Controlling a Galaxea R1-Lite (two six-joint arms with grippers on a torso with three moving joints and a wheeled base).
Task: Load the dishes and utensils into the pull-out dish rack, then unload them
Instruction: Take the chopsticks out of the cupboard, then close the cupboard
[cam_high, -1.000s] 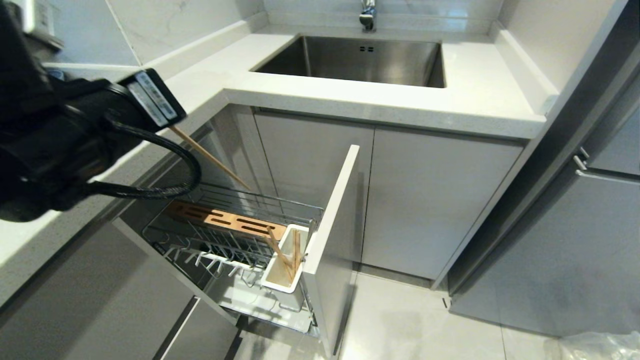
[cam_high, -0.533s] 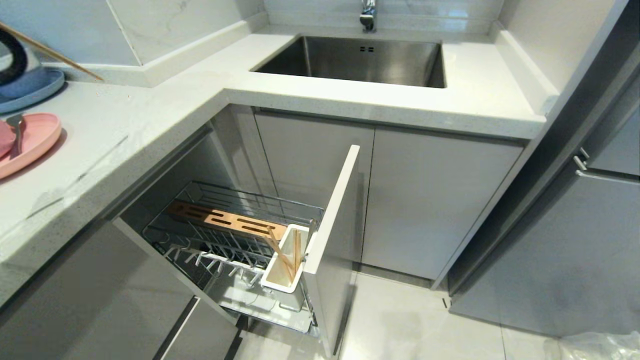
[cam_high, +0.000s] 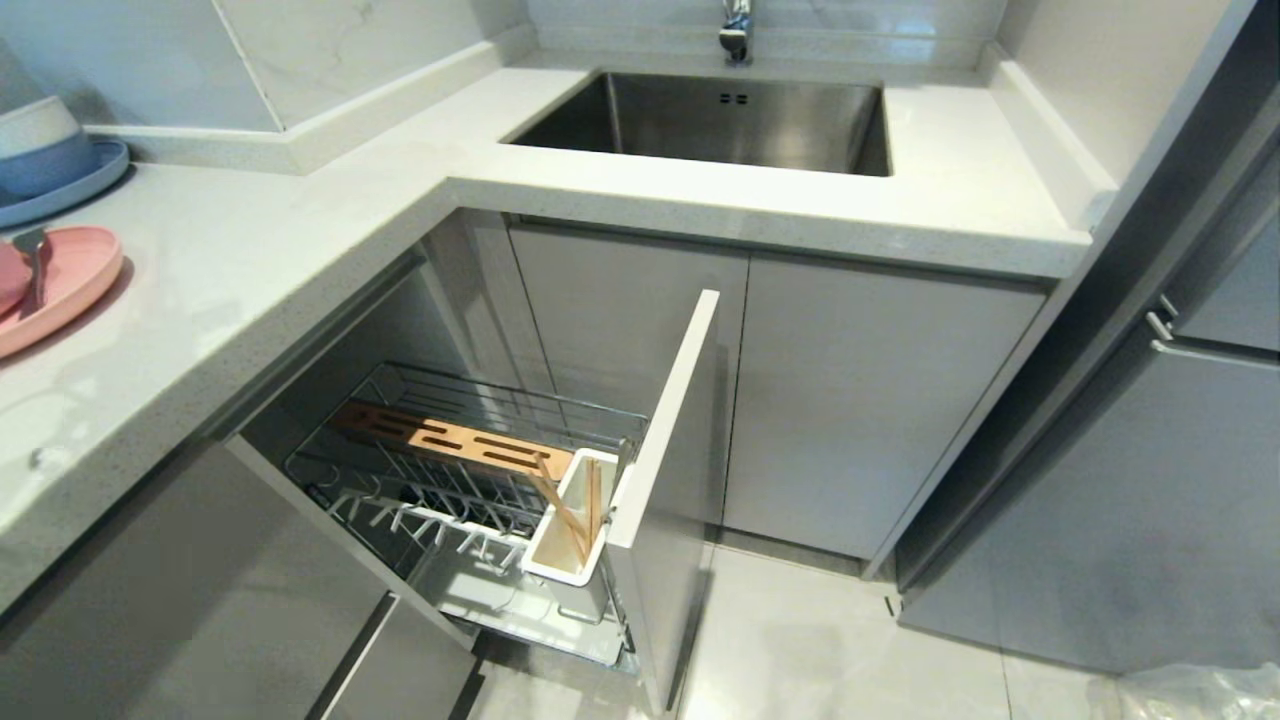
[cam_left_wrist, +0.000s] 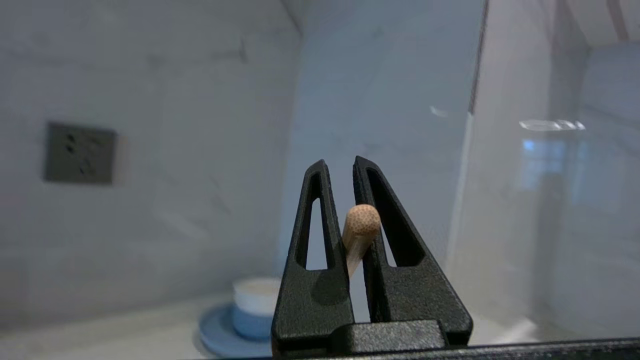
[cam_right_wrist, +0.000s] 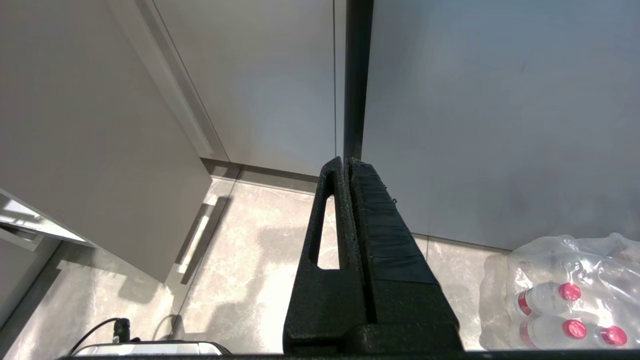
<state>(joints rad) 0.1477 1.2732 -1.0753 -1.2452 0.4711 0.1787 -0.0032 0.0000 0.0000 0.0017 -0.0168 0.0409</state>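
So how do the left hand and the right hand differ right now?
The left hand is shut on a thin light-wood chopstick, raised facing the wall above the counter; the right hand is shut on nothing, hanging by the grey floor. Both are black and outside the head view.

Plenty of open counter (cam_high: 300, 230) is left between the pink plate (cam_high: 70, 285) and the sink (cam_high: 720, 120). Down in the pulled-out rack (cam_high: 470, 460), the holder (cam_high: 570, 530) is partly blocked by chopsticks (cam_high: 575, 510), and the prongs (cam_high: 440, 490) sit uncovered.
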